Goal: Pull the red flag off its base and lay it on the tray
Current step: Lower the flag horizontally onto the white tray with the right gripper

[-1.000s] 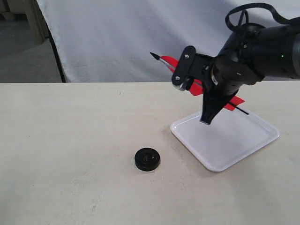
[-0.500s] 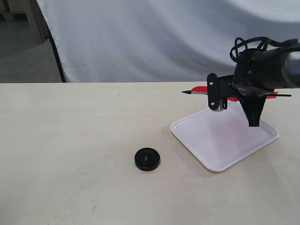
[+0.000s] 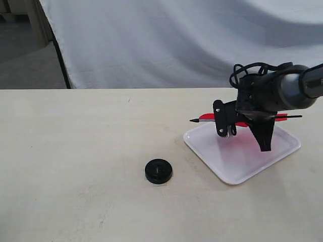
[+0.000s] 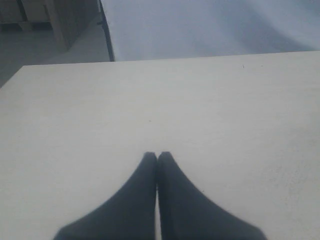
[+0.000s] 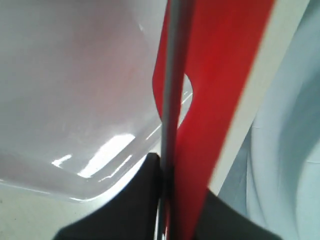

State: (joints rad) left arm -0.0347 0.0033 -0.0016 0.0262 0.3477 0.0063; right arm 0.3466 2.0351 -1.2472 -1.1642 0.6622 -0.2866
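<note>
The red flag [image 3: 206, 117] lies level in the air just above the white tray [image 3: 237, 159], its black tip pointing left past the tray's rim. My right gripper [image 3: 264, 141] is shut on the flag's stick and hangs over the tray. The right wrist view shows the grey stick [image 5: 172, 75] and red cloth [image 5: 225, 75] running out from between the dark fingers [image 5: 145, 200], with the tray [image 5: 75, 75] beneath. The black round base [image 3: 158, 171] stands alone on the table, left of the tray. My left gripper [image 4: 157, 156] is shut on nothing over bare table, and the exterior view does not show it.
A pale tabletop [image 3: 75, 151] spreads out to the left of the base. A white cloth backdrop [image 3: 151, 40] hangs behind the table's far edge. The right arm's cables [image 3: 247, 70] loop above the gripper.
The right gripper has come down over the tray with the flag. The flag went from raised and slanted to level and low.
</note>
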